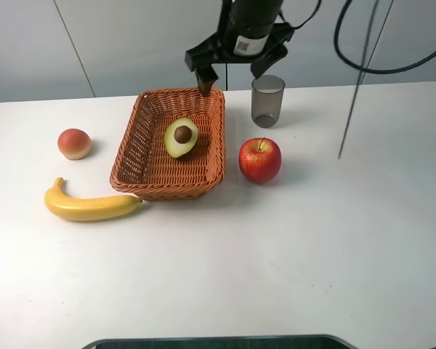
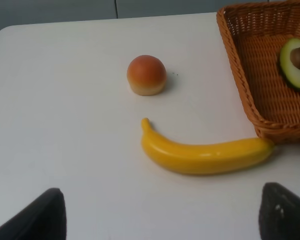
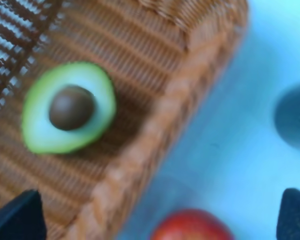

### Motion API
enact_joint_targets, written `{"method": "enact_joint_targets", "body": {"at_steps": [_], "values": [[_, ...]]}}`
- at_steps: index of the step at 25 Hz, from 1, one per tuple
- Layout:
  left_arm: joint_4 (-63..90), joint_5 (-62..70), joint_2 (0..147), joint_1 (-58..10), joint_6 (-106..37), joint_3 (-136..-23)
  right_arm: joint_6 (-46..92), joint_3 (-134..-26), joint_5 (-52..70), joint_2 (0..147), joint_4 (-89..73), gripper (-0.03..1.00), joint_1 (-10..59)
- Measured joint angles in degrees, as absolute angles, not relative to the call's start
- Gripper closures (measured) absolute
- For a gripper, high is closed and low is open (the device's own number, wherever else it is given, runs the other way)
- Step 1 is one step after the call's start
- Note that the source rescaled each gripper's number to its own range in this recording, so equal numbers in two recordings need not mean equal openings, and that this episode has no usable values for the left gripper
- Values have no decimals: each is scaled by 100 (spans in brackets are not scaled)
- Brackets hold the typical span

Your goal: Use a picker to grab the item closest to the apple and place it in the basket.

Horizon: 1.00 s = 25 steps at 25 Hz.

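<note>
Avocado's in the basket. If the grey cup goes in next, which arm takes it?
Right, likely. The right gripper, open, hangs by the grey cup, over the basket far rim. The left gripper sits across the basket, facing the banana.

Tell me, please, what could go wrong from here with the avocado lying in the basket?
The open right gripper hangs well above the back rim of the basket; coming down there might snag and drag it. The grey cup stands close beside the gripper and could be tipped. The banana touches the basket, so any drag would likely shove it.
</note>
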<state>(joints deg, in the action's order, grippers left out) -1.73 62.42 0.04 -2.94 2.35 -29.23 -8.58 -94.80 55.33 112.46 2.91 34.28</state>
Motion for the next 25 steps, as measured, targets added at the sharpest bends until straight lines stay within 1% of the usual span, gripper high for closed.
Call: {"method": "enact_joint_targets", "body": {"at_steps": [8, 16, 19, 25], "values": [[-173, 6242, 4, -294, 235, -2923, -1091, -7573, 5533, 9560, 300, -3, 2224], [-173, 6242, 4, -294, 224, -2923, -1143, -5638, 5411, 7491, 350, -3, 1071], [-173, 6242, 4, -294, 224, -2923, -1155, -5130, 5411, 6705, 350, -3, 853], [-173, 6242, 4, -294, 224, -2923, -1155, -4579, 5608, 4919, 350, -3, 823]]}}
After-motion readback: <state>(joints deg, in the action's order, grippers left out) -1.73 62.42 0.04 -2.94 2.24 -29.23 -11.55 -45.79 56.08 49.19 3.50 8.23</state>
